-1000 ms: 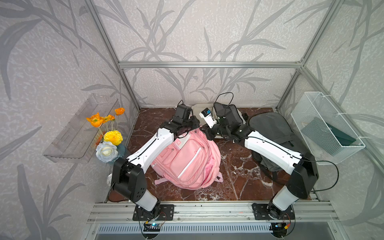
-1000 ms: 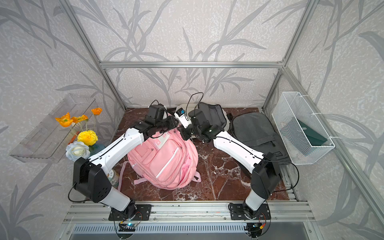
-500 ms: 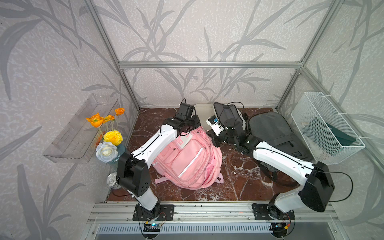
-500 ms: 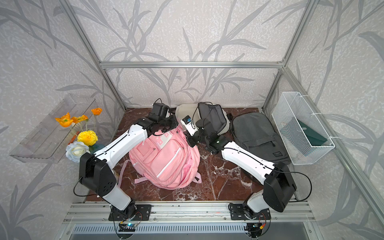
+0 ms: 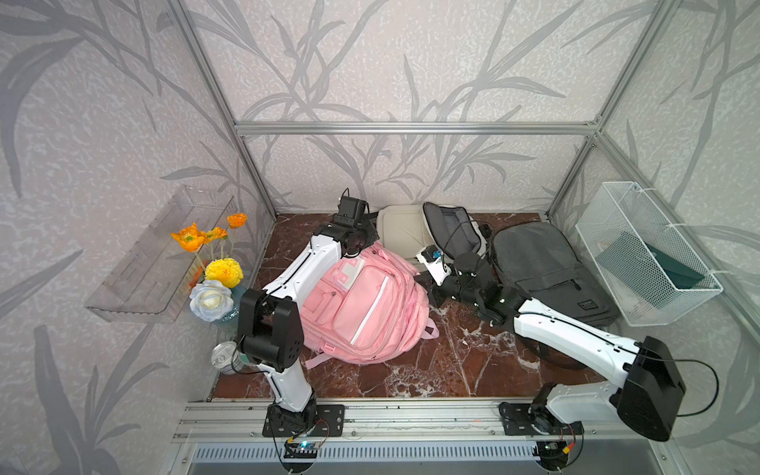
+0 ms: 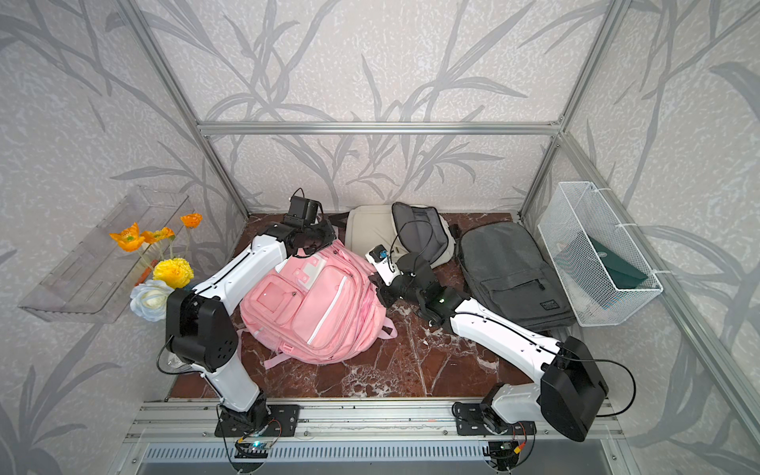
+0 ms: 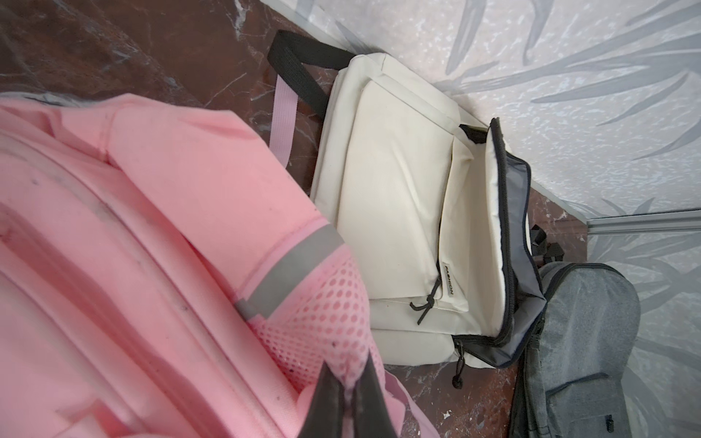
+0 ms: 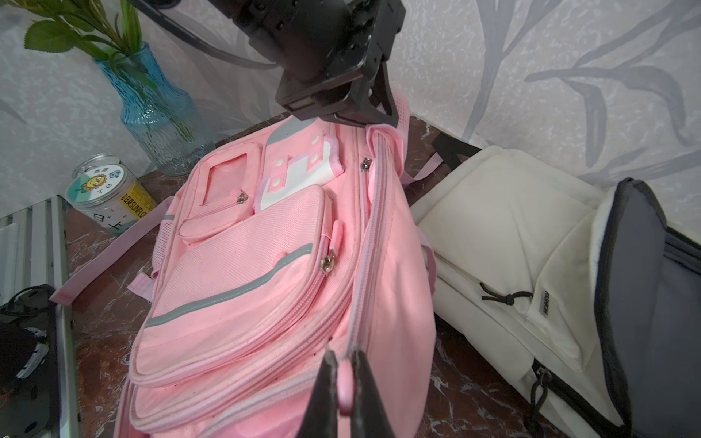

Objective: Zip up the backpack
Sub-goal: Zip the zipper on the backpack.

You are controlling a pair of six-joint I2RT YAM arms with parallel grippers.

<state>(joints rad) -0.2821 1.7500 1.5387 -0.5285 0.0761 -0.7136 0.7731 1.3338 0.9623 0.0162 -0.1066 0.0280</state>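
Lying front-up on the red marble floor (image 5: pixel 452 362), between the arms: a pink backpack (image 5: pixel 362 312) — puffy woven fabric, rounded outline, long axis slanting from the left arm's side toward the right arm. Pinched shut on its mesh-edged far side, the left gripper (image 7: pixel 347 375). Pressed together on the smooth pink zipper pull (image 8: pixel 344 390), the right gripper (image 8: pixel 345 360). Given only by the right wrist view — the zipper track (image 8: pixel 373 227) running straight between both grippers.

Three backpacks (a pink backpack (image 5: pixel 370 304), a cream backpack (image 5: pixel 399 230), a grey backpack (image 5: pixel 543 263)), one vase (image 8: pixel 155 110), one jar (image 8: pixel 106 193), one wire basket (image 5: pixel 608 246) at right, one clear shelf (image 5: pixel 156 255) at left.
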